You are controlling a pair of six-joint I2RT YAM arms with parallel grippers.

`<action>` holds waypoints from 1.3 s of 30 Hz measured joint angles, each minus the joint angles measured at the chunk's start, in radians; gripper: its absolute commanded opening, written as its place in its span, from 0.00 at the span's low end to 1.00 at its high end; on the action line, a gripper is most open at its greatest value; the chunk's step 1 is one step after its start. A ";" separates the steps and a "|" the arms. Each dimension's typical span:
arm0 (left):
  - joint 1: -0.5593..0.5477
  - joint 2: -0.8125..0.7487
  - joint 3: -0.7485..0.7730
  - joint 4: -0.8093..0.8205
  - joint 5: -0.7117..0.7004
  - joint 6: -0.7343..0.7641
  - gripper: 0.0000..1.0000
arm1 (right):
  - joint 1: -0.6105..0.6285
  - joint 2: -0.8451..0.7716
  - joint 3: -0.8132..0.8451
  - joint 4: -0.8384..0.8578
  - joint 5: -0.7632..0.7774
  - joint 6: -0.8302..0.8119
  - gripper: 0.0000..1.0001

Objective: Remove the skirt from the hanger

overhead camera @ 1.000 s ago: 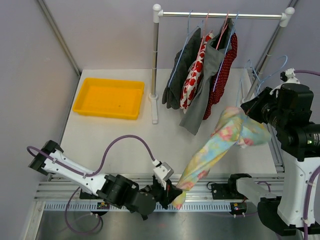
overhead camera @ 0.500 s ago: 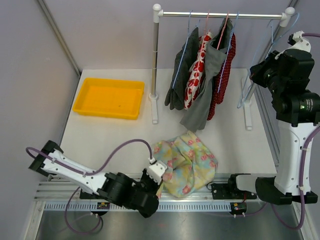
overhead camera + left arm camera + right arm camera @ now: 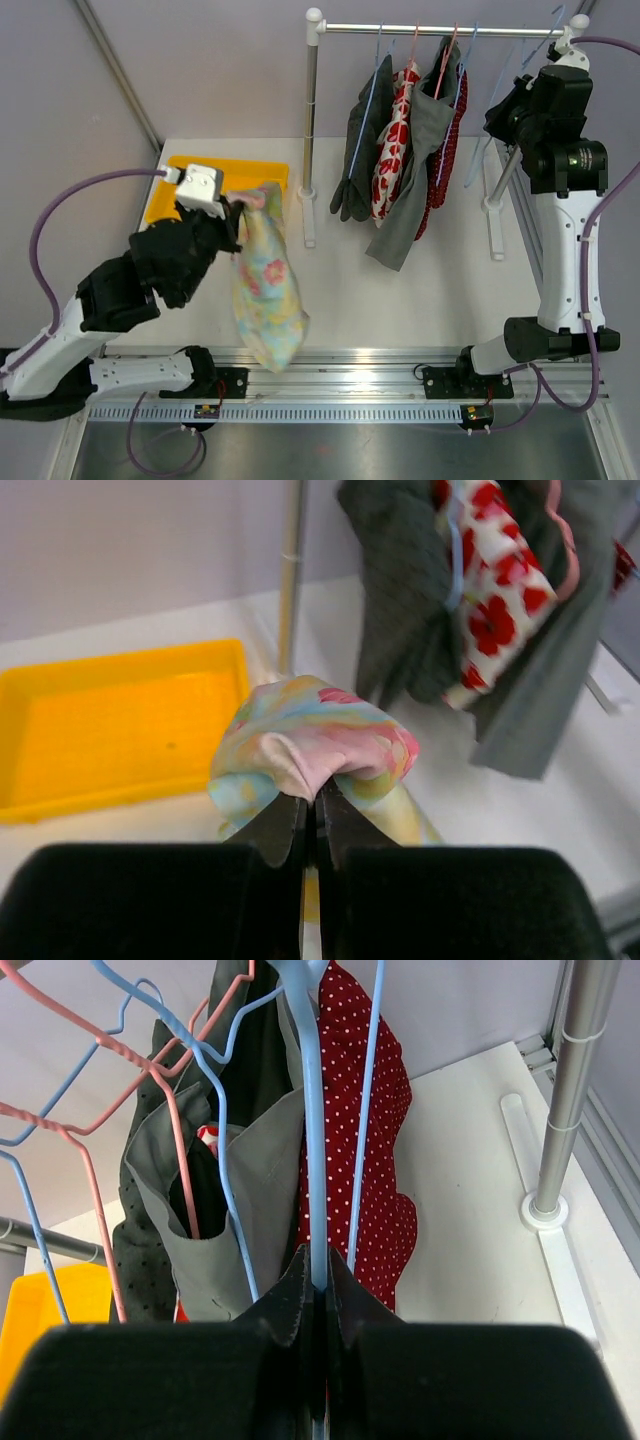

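The pastel floral skirt (image 3: pixel 263 285) hangs free from my left gripper (image 3: pixel 233 207), which is shut on its top fold above the table's left side, beside the yellow tray. In the left wrist view the skirt (image 3: pixel 315 742) bunches just past my closed gripper (image 3: pixel 311 802). My right gripper (image 3: pixel 508 108) is raised near the rail's right end, shut on a bare light-blue hanger (image 3: pixel 310 1130); my closed gripper (image 3: pixel 318 1278) pinches its thick bar. In the top view the hanger (image 3: pixel 505 110) shows faintly beside the gripper.
A yellow tray (image 3: pixel 180 178) lies at the back left, partly behind my left arm. A white rack (image 3: pixel 312 130) with a rail carries several hung garments (image 3: pixel 405 150) on blue and pink hangers. Its right post (image 3: pixel 497 210) stands near my right arm.
My left gripper lifted the skirt from the table's front edge up and left to beside the tray. My right gripper rose with the bare hanger towards the rail.
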 measured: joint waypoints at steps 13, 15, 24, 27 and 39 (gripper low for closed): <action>0.867 0.560 0.589 0.159 0.394 0.270 0.00 | 0.000 0.001 -0.076 0.073 0.001 -0.015 0.00; 0.940 0.669 0.656 0.167 0.414 0.265 0.00 | 0.000 0.001 -0.094 0.073 0.002 -0.020 0.00; 1.132 0.919 0.550 0.129 0.402 0.124 0.16 | -0.004 -0.035 -0.168 0.080 0.012 -0.039 0.00; 1.131 0.877 0.366 0.153 0.406 0.082 0.83 | -0.005 -0.058 -0.179 0.082 0.014 -0.043 0.00; 1.108 0.500 -0.073 0.122 0.458 -0.055 0.99 | -0.032 -0.028 -0.089 0.084 0.067 -0.068 0.00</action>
